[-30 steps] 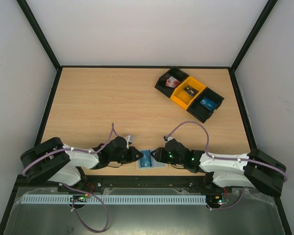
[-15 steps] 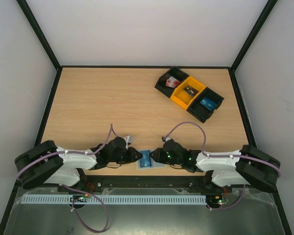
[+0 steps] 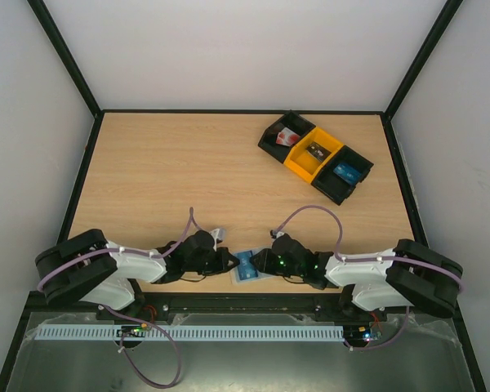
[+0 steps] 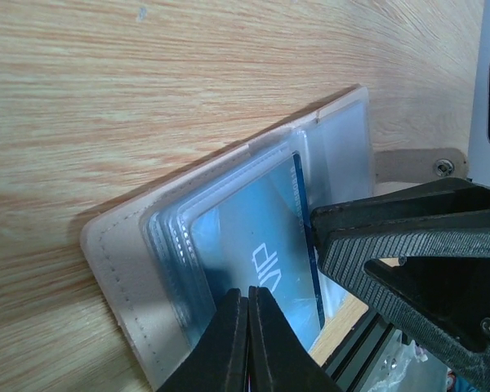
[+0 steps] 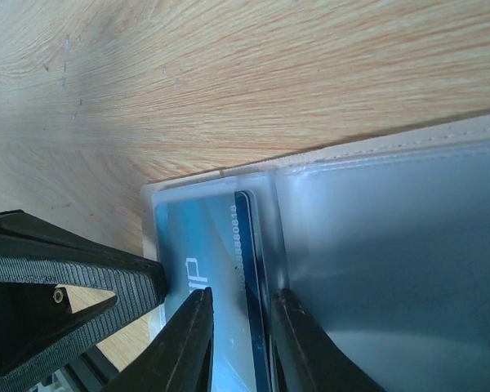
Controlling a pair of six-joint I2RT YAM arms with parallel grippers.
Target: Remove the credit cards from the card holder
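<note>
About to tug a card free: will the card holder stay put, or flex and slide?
Probably floppy: the card holder is thin translucent leaves with a stitched border, so it may bend or lift. Likely light, so it may slide on the smooth wooden table unless pinned. The credit card looks stiffer.

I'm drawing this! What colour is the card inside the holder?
Bright blue with lighter lettering; the credit card shows best in the left wrist view.

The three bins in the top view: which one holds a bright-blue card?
The black bin at the row's right end; the yellow middle bin holds a small dark item, the other black bin a red-and-white one.
</note>
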